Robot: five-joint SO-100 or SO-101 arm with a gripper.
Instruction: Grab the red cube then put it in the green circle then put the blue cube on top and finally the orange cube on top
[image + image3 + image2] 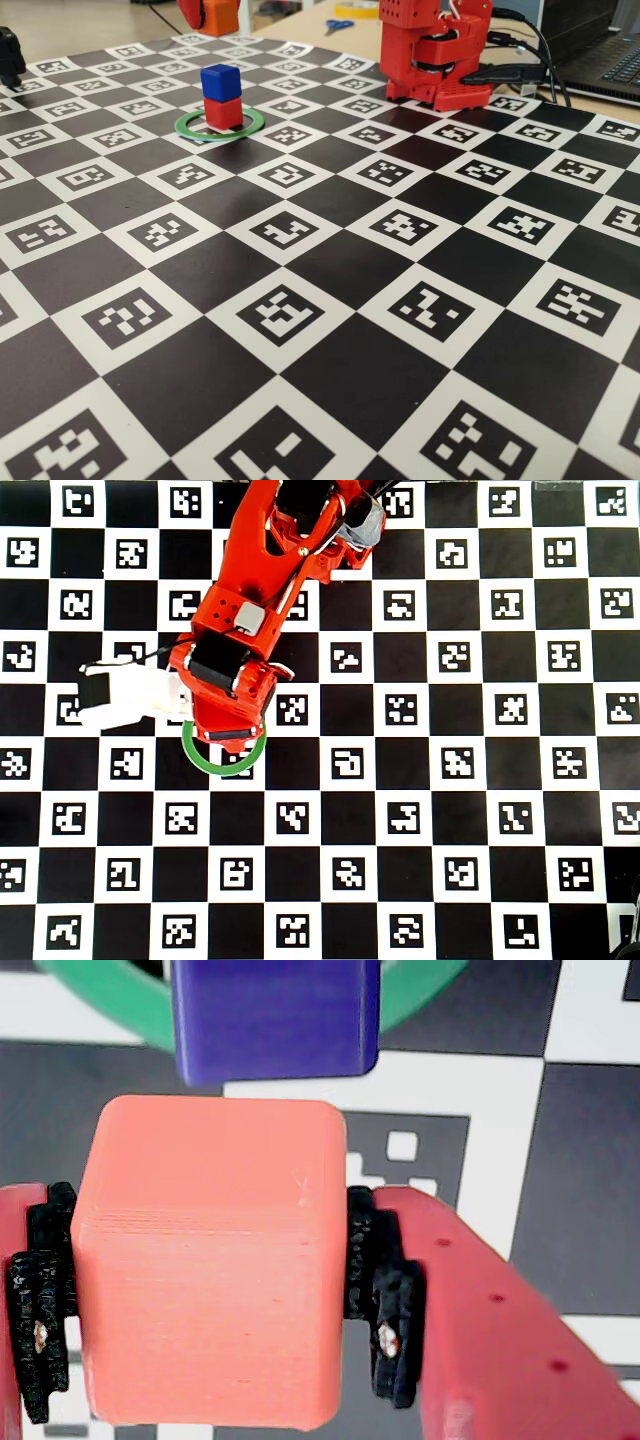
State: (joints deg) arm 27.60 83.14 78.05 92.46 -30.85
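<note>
Orange cube point(210, 1280) clamped between fingers point(385, 1290), above blue cube point(272, 1015)

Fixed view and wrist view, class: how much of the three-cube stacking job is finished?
Done: the red cube sits inside the green circle, and the blue cube rests on top of it. In hand: the claw grips the orange cube, seen above the blue cube in the fixed view. Left: setting the orange cube on the blue one.

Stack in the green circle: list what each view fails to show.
- Overhead view: the arm covers the whole stack; only part of the green circle shows.
- Wrist view: the orange cube in the tool and the blue cube hide the red cube.
- Fixed view: the tool is cut off by the top edge.
</note>
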